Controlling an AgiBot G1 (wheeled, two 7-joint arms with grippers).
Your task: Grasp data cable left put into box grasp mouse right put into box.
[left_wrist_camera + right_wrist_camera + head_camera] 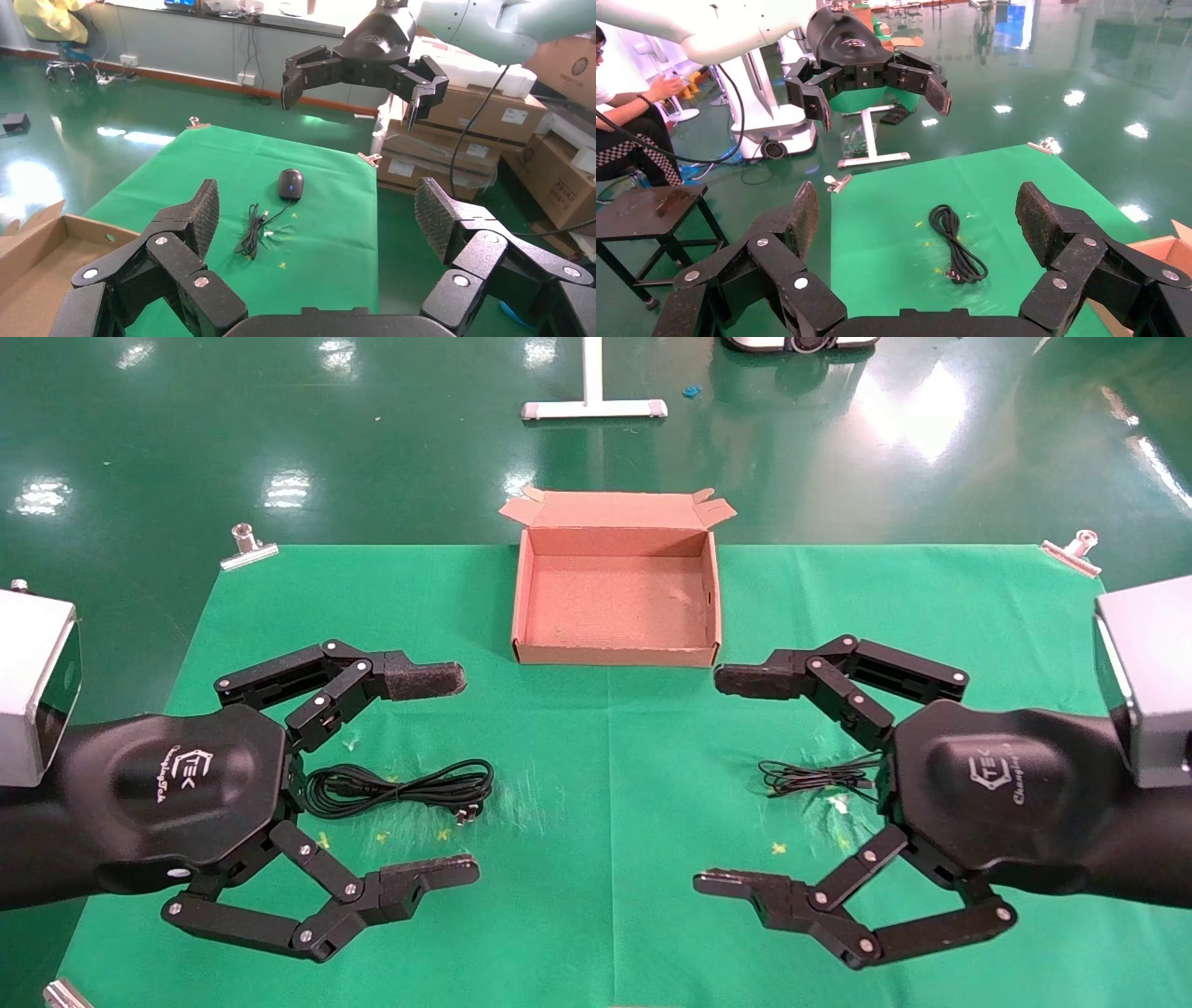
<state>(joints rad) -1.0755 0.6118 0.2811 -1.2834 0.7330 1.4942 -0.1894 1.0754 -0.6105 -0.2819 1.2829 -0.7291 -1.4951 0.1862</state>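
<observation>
You have before you, largest first: the table (605, 756), covered in green cloth, filling the middle and lower part of the head view. Next, the box (616, 657), brown corrugated cardboard, shallow, flaps open, nothing inside, sitting at the upper centre of the cloth against its far edge. Next, your left gripper (456, 775) at the lower left of the head view, fingers spread wide, holding nothing, hovering above the cloth with the cable bundle between its fingertips as seen from above. Your right gripper (726, 780) mirrors it at the lower right, equally wide open and empty. Then the data cable (400, 787), a thick glossy black looped bundle, lying flat on the cloth at centre left, its small plug end toward the middle of the table. Then the mouse (290, 184), dark and rounded, seen in the left wrist view at upper centre; in the head view the right gripper's body hides it. Last, its thin black wire (815, 776), loosely coiled at centre right.
</observation>
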